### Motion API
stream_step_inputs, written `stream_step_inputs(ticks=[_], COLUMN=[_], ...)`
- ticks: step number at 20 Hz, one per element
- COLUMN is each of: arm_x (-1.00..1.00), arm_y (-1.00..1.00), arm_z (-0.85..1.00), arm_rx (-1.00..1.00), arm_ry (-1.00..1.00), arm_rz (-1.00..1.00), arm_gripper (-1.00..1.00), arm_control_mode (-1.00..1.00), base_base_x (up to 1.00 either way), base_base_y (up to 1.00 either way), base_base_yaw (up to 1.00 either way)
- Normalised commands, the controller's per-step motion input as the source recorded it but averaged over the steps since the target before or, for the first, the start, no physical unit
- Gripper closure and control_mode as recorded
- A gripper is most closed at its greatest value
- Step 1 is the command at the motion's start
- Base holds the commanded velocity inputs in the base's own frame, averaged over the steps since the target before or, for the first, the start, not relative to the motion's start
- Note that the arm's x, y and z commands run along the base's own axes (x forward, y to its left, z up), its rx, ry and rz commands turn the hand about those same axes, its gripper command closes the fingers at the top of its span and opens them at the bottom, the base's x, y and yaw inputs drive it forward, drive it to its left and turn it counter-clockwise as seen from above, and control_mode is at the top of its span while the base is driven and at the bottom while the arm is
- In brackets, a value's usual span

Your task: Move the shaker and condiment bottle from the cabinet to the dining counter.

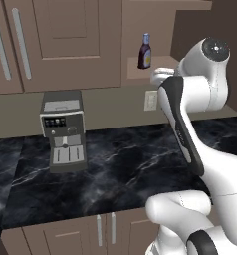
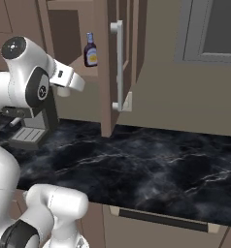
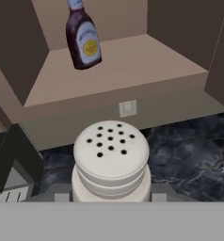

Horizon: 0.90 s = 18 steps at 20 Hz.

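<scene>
The white shaker (image 3: 111, 162), its rounded top dotted with holes, sits between my gripper's (image 3: 110, 196) two fingers, which are shut on its sides. It hangs in front of and below the open cabinet shelf (image 3: 132, 66), above the black worktop. The condiment bottle (image 3: 83, 40), dark red-brown with a pale label, stands upright on that shelf (image 1: 133, 74), to the left of the hand (image 1: 163, 74) in the left base view. From the right base view the bottle (image 2: 90, 51) is just past the hand (image 2: 71, 80). The dining counter is out of view.
A grey coffee machine (image 1: 63, 129) stands on the narrow black marble worktop (image 1: 130, 164) left of the arm. The open cabinet door (image 2: 105, 68) with its silver bar handle (image 2: 118, 63) juts out to the right of the shelf. A wall outlet (image 3: 127, 108) sits under the shelf.
</scene>
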Motion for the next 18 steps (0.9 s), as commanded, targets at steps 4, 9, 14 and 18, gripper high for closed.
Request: stream_step_inputs(ticks=[4,9,14,18], arm_x=[0.0,0.0,0.0,0.0], arm_y=[0.0,0.0,0.0,0.0], arm_z=[0.0,0.0,0.0,0.0], arm_rx=[0.0,0.0,0.0,0.0], arm_ry=[0.0,0.0,0.0,0.0], arm_rz=[0.0,0.0,0.0,0.0], arm_gripper=[1.0,1.0,1.0,1.0], arm_control_mode=[1.0,1.0,1.0,1.0], base_base_x=[0.0,-0.15,-0.65,-0.68], base_base_y=[0.0,0.0,0.05,0.06], base_base_yaw=[0.0,0.02,0.02,0.01])
